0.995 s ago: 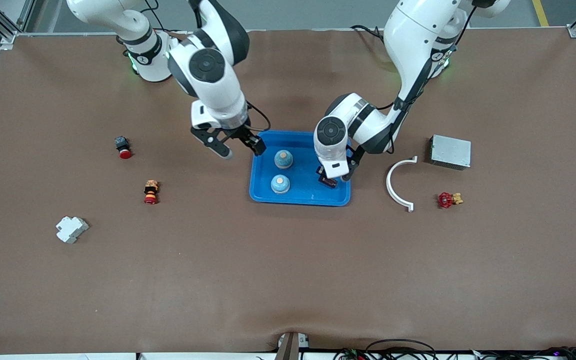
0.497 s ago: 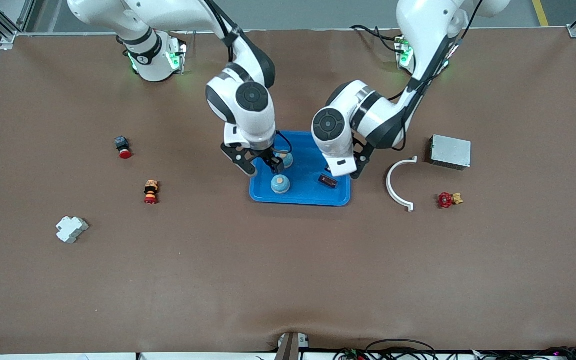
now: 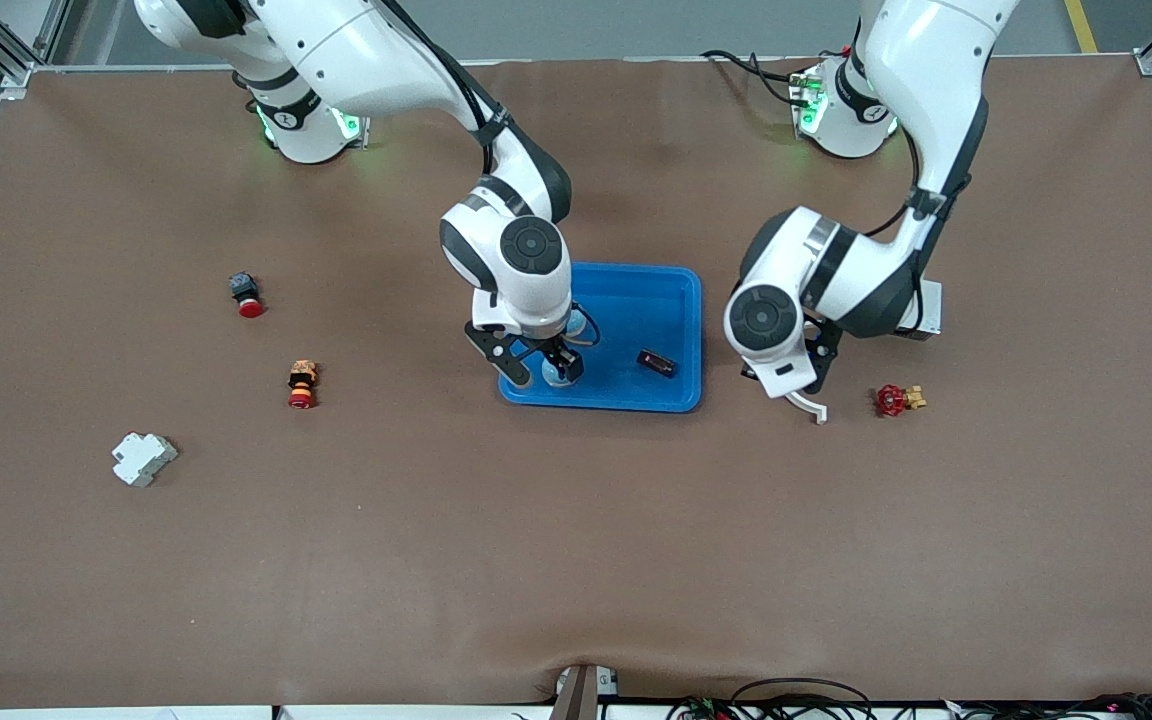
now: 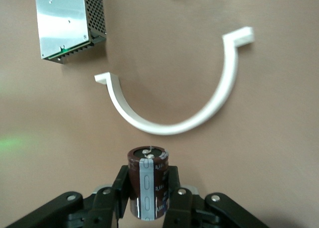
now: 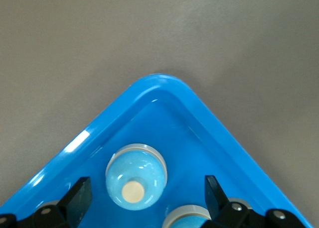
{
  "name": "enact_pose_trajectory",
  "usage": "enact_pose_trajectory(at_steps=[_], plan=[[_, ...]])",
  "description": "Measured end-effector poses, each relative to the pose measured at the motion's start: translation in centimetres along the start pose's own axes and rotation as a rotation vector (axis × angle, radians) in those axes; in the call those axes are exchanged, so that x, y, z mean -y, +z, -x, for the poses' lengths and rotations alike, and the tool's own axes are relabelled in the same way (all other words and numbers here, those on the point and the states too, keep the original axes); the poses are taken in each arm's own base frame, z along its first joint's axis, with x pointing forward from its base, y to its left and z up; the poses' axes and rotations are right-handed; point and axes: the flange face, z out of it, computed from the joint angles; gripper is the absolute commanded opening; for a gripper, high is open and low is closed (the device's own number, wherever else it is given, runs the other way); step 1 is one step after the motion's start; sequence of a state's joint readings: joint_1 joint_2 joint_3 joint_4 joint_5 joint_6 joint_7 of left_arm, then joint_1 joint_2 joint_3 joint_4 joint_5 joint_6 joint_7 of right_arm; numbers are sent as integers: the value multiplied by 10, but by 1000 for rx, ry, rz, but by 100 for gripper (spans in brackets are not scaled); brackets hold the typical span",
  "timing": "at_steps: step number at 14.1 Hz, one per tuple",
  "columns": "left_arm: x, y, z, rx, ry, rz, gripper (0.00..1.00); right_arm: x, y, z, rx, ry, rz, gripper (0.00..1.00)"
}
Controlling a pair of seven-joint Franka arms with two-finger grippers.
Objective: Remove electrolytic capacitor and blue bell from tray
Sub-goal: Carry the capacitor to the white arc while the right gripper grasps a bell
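Left gripper [image 4: 149, 208] carries the electrolytic capacitor [image 4: 148, 182] clenched in its jaws over the counter off the tray [image 3: 671, 285], needing set-down; right gripper [image 3: 536, 368], jaws released, straddles a blue bell [image 5: 136, 176], needing closure.

the bright-blue tray [image 3: 671, 285] lies flat mid-table. two blue bells [image 5: 136, 176] sit upright in its end toward the right arm, the near one between the right hand's [image 3: 539, 369] open fingers. the brown electrolytic capacitor [image 4: 148, 180] is upright in the left hand [image 4: 148, 198], over bare table.

Two blue bells [image 5: 135, 175], two capacitors [image 4: 147, 182]
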State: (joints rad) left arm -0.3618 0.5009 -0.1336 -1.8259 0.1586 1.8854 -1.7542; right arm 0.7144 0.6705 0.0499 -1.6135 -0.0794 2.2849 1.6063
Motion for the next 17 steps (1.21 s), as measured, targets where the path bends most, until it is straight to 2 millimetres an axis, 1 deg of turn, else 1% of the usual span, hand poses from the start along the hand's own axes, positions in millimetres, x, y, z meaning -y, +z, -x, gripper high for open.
enact_pose_trajectory(at_steps=[1,2,4,6,7,9,10,11,12,13,14,16,17], plan=[[-2,11,-12,4,-15,-20,0,0,3,1,0,4,-1,100],[-2,18,-26,4,-25,-31,0,0,5,2,-1,9,0,100],[-3,25,-52,1,-34,-40,0,0,11,5,-1,12,3,100],[-4,29,-72,-6,-51,-32,0,0,17,8,-1,19,3,100],[-5,34,-78,-13,-54,-31,0,0,21,10,0,20,6,100],[-9,48,-86,-23,-53,-29,0,0,29,12,0,20,4,100],[-11,54,-89,-24,-54,-27,2,0,33,13,1,20,2,100],[-13,59,-92,-28,-54,-28,7,0,36,13,1,20,1,100],[-14,63,-94,-29,-54,-33,22,0,39,13,1,20,1,100],[-14,66,-95,-30,-54,-36,64,1,41,13,1,21,2,100],[-15,67,-95,-31,-53,-37,100,1,41,13,1,21,1,100],[-15,67,-99,-34,-57,-37,100,2,39,13,1,22,-3,100],[-14,68,-103,-40,-57,-37,100,3,38,13,1,23,-5,89]])
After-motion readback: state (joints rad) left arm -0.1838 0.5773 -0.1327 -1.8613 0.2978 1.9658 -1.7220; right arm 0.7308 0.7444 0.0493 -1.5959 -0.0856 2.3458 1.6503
